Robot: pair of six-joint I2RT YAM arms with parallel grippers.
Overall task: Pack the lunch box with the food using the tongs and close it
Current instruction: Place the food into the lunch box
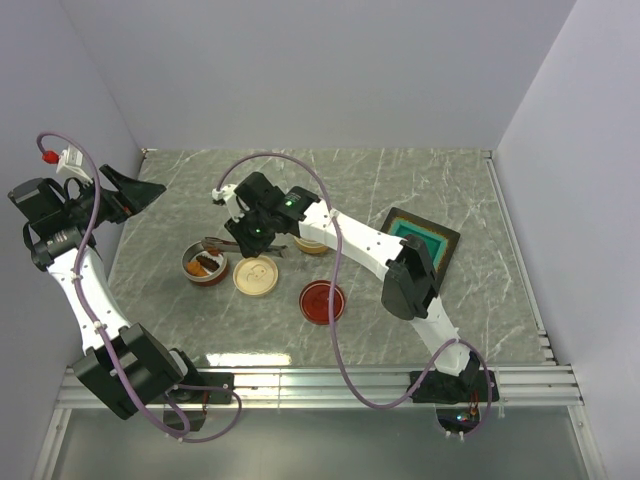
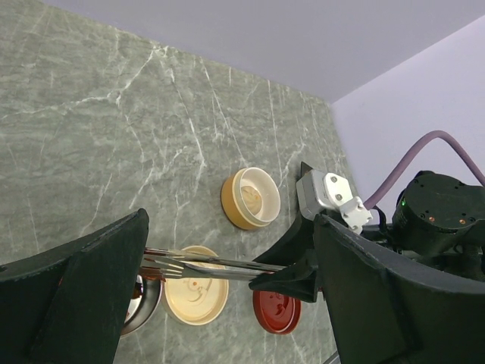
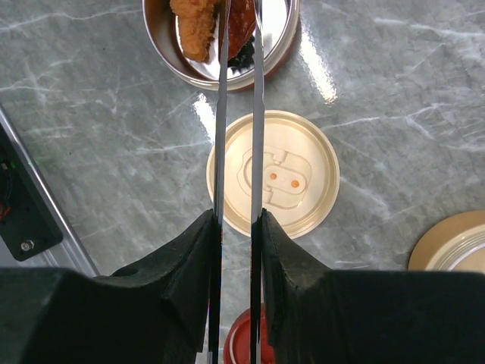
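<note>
Right tool [image 3: 236,227]: pinching long silver metal tongs [image 3: 258,114], tips over round steel bowl [image 3: 276,34], near left.
Food: brown and orange fried pieces [image 3: 198,23] in that bowl.
Left tool [image 1: 140,190]: spread, empty, far left.
Risk: tongs twisting in the grip, dropping a piece on the counter [image 3: 91,129].
Around: round cream lid [image 3: 295,174] beneath tongs, red lid [image 1: 323,301] right; bowl unobstructed.

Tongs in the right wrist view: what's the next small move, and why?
Probably dip the tongs slightly toward the fried piece, then squeeze. The right gripper has its jaws clamped on them. Their arms reach over the steel bowl that holds the piece. A gap shows between the arms, with nothing visibly pinched.
</note>
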